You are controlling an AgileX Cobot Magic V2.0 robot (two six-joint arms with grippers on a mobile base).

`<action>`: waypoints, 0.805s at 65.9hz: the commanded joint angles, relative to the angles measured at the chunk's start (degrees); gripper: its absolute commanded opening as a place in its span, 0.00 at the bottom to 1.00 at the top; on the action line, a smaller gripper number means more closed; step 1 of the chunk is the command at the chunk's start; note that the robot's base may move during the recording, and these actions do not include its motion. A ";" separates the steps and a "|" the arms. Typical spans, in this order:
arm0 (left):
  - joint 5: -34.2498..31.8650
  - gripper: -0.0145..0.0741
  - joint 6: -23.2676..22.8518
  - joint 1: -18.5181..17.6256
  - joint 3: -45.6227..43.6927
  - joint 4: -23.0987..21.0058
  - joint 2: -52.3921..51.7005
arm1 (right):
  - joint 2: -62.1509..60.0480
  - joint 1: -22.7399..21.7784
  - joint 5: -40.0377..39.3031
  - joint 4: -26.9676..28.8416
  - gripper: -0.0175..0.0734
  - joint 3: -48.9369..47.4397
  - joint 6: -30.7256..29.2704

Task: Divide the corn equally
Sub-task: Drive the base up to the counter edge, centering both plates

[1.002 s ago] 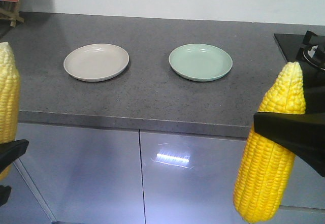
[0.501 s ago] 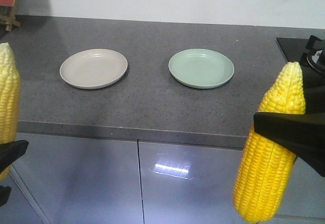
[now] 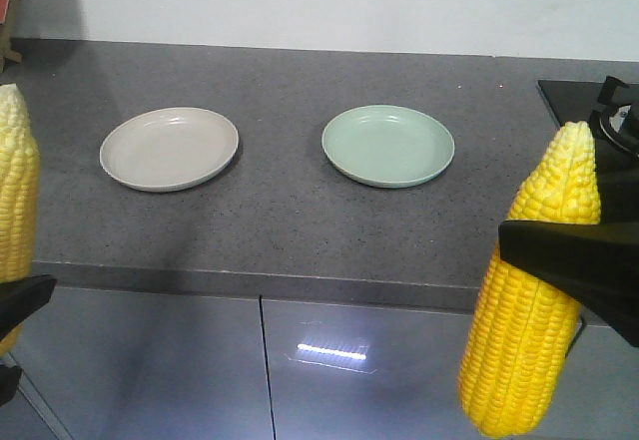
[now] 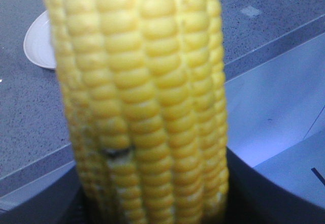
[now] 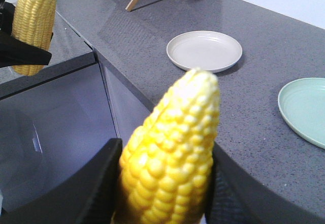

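Left gripper (image 3: pixel 12 305): closed on a cob of corn (image 3: pixel 17 186), held upright at the left edge of the front view, in front of the cabinet doors (image 3: pixel 300 360), not above the counter.
Right gripper (image 3: pixel 574 260): its black jaws clamp a second cob (image 3: pixel 534 290) on both sides; this cob stands upright too, pale tip up, before the counter edge.
Counter (image 3: pixel 290 211): dark grey, speckled.
Beige plate (image 3: pixel 169 148): lies on the counter, left side, with nothing on it.
Green plate (image 3: pixel 387 145): lies right of the beige one, well apart, also bare.
Stove (image 3: pixel 604 111): black, at the far right of the counter.
Other cobs: only two are in view.
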 commanded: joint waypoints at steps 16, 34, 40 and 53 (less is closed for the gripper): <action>-3.78 0.52 0.00 -0.08 -1.61 0.20 -0.24 | -0.24 0.03 -2.28 2.85 0.42 -1.41 -0.45; -3.78 0.52 0.00 -0.08 -1.61 0.20 -0.24 | -0.24 0.03 -2.28 2.85 0.42 -1.41 -0.45; -3.78 0.52 0.00 -0.08 -1.61 0.20 -0.24 | -0.24 0.03 -2.28 2.85 0.42 -1.41 -0.45; -3.78 0.52 0.00 -0.08 -1.61 0.20 -0.24 | -0.24 0.03 -2.28 2.85 0.42 -1.41 -0.45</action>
